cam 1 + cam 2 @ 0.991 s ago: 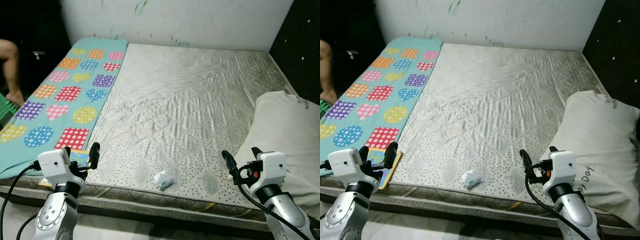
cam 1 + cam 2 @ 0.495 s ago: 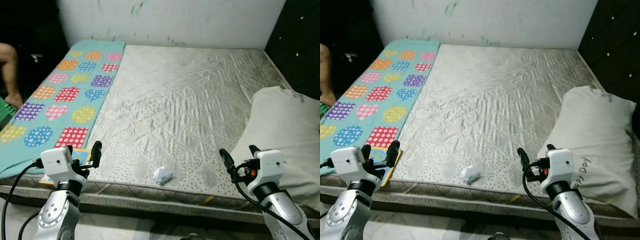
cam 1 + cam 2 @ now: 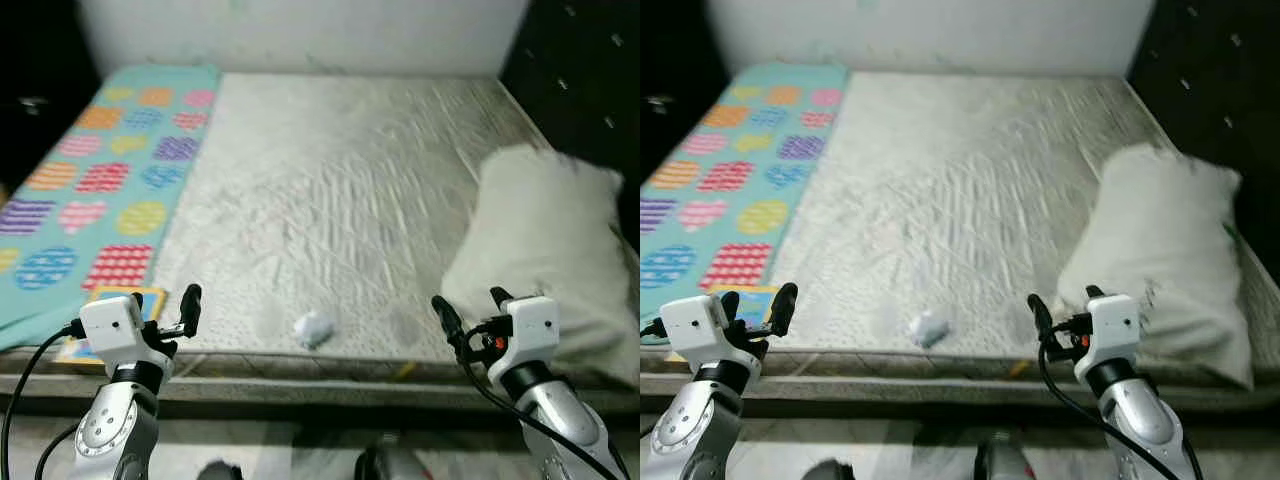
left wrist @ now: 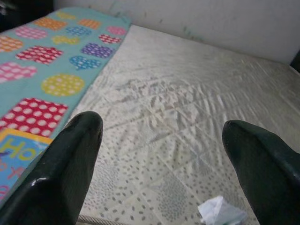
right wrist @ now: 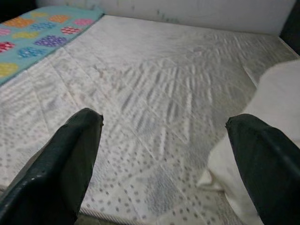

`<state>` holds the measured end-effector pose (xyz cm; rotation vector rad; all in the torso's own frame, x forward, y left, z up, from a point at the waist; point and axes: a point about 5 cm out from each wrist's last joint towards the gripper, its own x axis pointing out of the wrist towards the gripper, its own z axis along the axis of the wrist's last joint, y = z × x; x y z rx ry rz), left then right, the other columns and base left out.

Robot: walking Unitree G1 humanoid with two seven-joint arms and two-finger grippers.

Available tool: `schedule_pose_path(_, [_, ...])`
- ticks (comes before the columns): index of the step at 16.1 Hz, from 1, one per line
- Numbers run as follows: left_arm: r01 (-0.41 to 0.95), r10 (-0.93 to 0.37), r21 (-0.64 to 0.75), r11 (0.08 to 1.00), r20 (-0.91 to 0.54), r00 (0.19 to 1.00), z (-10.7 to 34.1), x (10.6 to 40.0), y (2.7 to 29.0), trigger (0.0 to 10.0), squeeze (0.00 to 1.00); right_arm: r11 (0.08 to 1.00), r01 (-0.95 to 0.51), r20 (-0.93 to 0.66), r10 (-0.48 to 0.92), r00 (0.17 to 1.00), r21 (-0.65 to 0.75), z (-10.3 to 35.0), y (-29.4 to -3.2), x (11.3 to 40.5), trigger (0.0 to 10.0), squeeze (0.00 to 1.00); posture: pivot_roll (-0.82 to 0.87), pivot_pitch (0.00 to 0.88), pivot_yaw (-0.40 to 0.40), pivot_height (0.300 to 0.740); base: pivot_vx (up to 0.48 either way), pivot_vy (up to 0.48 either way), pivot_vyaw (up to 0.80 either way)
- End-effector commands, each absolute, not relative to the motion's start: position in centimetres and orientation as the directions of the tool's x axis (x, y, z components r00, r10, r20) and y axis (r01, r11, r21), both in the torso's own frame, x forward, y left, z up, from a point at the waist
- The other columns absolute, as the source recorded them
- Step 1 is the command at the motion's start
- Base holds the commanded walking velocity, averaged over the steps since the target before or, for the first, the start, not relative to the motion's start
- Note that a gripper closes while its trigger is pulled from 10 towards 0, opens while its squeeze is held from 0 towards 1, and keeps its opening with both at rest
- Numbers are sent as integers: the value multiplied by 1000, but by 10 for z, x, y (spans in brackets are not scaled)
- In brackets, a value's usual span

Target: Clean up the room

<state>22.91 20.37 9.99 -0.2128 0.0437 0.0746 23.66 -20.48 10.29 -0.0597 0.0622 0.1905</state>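
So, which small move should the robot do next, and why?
Probably reach the left claw forward to the crumpled paper near the mattress front edge. Both claws are open and empty, and the right claw hovers beside the pillow.

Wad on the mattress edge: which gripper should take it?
Probably left. The wad lies nearer the open left gripper than the open right gripper, and it shows just beyond a left finger.

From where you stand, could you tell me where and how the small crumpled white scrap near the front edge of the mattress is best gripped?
Pinch the crumpled scrap across its raised middle, probably from above: it lies low and loose on the mattress with no handle. It sits nearer the open left gripper than the open right gripper.
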Motion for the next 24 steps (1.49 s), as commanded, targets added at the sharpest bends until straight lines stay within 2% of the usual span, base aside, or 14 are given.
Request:
schedule_pose_path(1, [-91,81,-202,975,-59,995,99,228,205,10000,0,978,-200,-73,196,978,-60,102,-205,238,10000,0,-70,107,12,620,0,0,0])
schedule_pose_path(9, [-119,110,-186,975,-57,992,102,227,209,10000,0,970,-228,-64,223,973,-81,106,-206,247,10000,0,-63,124,8,612,0,0,0])
schedule_pose_path(13, [-113,103,-186,976,-63,993,102,222,207,10000,0,965,-247,-65,242,968,-87,105,-202,246,10000,0,-59,117,6,573,0,0,0])
schedule_pose_path(24, [-35,27,-204,978,-44,999,105,221,199,10000,0,955,-273,-48,269,962,-115,108,-198,253,10000,0,-59,118,6,573,0,0,0])
